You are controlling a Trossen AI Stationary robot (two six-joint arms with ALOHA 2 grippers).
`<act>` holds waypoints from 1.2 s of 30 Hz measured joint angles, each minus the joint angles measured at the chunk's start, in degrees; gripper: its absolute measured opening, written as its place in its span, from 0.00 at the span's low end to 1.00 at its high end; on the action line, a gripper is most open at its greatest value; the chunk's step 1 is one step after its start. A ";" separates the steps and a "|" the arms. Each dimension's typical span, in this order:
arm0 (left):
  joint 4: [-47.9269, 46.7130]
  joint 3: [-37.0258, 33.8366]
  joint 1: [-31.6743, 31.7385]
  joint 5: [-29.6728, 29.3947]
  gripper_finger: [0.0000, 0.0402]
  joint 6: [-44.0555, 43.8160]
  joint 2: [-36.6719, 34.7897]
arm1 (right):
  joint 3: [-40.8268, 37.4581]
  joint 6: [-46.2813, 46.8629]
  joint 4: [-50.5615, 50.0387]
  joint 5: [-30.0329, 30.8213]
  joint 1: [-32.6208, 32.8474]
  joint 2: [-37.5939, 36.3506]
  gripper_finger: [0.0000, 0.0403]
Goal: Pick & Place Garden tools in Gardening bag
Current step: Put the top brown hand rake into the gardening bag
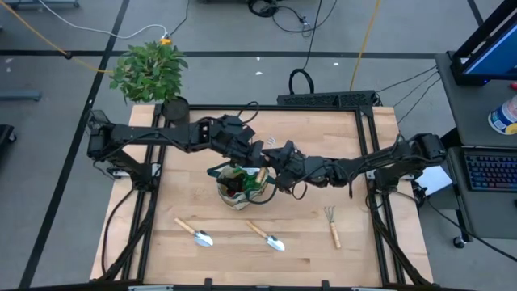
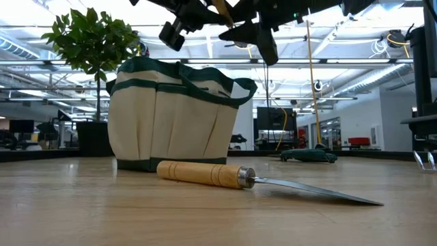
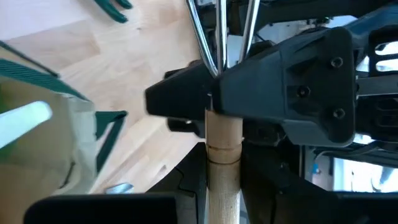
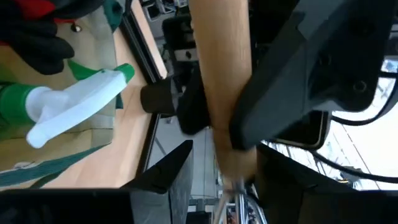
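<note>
Both grippers meet above the beige, green-trimmed gardening bag (image 1: pixel 236 191), which stands on the table (image 2: pixel 171 116). Between them is a wooden-handled fork rake, its metal tines (image 1: pixel 272 144) pointing toward the far edge. My left gripper (image 3: pixel 222 199) is shut on its handle; my right gripper is still part open around it. A green spray bottle with a white head (image 4: pixel 68 112) and red-and-black gloves (image 4: pixel 37 18) sit in the bag. Two trowels (image 1: pixel 195 233) (image 1: pixel 266 236) and a second fork rake (image 1: pixel 332 226) lie flat on the table near the front. My left gripper pinches the rake's wooden handle (image 3: pixel 222 155) between its two fingers, on the part away from the tines. The fingers lie across the handle. The rake is lifted clear above the bag. My right gripper has the same handle at its tine end, by the metal ferrule (image 4: pixel 239 177), between its two part-open fingers. It comes from the table's right and lies across the handle, right beside the left gripper's finger (image 4: pixel 280 99).
A leafy potted plant (image 1: pixel 151 71) in a black pot (image 2: pixel 92 140) stands at the far left corner. The nearer trowel (image 2: pixel 205 173) lies just in front of the bag. Bare tabletop lies left of the bag and along the front edge.
</note>
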 joint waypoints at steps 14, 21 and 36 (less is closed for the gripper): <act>0.78 0.02 -0.27 1.03 0.18 0.11 0.53 | -0.04 2.06 -0.53 0.32 -0.02 -0.04 0.21; 0.68 0.02 0.20 0.03 0.18 1.00 0.53 | -0.07 1.94 -1.29 3.39 0.02 0.02 0.12; 1.13 0.07 2.58 0.61 0.35 13.11 0.02 | -0.07 7.18 -3.96 8.44 -0.02 -0.07 0.12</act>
